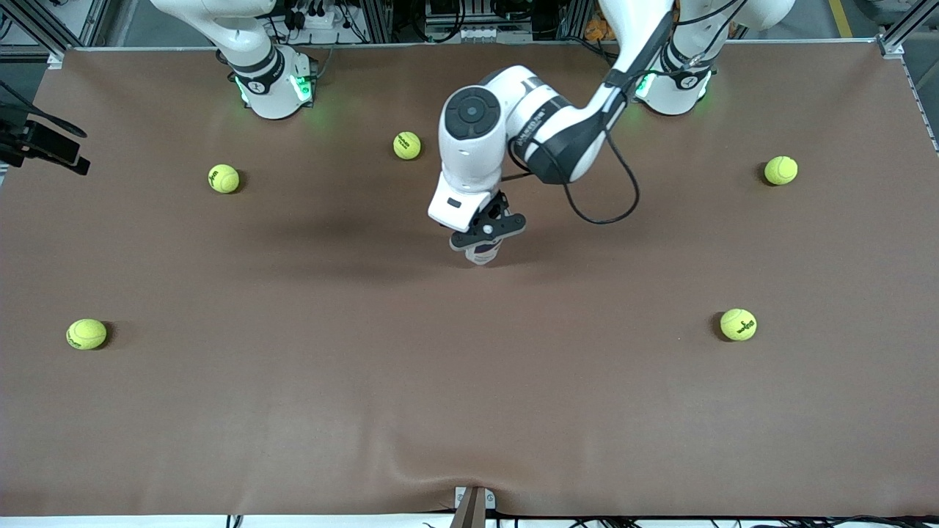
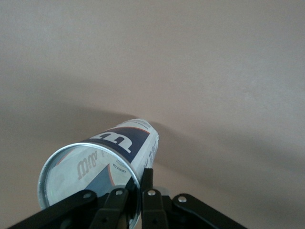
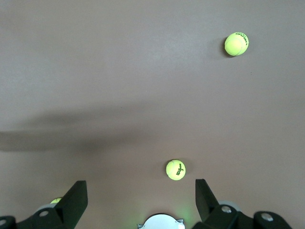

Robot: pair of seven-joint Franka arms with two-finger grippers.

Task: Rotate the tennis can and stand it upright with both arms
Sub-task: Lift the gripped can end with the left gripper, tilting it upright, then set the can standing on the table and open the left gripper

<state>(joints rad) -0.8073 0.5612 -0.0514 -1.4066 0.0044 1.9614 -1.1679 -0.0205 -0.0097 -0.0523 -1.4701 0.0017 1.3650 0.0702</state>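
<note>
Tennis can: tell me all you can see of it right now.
The tennis can is a slim clear cylinder with a white, navy and red "W" label and a silvery rim. It stands upright near the table middle. The left gripper is shut on its rim. Nothing else touches it.

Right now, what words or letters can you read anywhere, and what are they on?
"W": big white logo on the navy band of the tennis can.
Small print on the can's white label: too small to read.
Dark print on the tennis ball: too blurred to be sure.
Grey lettering on the left arm: too small to read.
</note>
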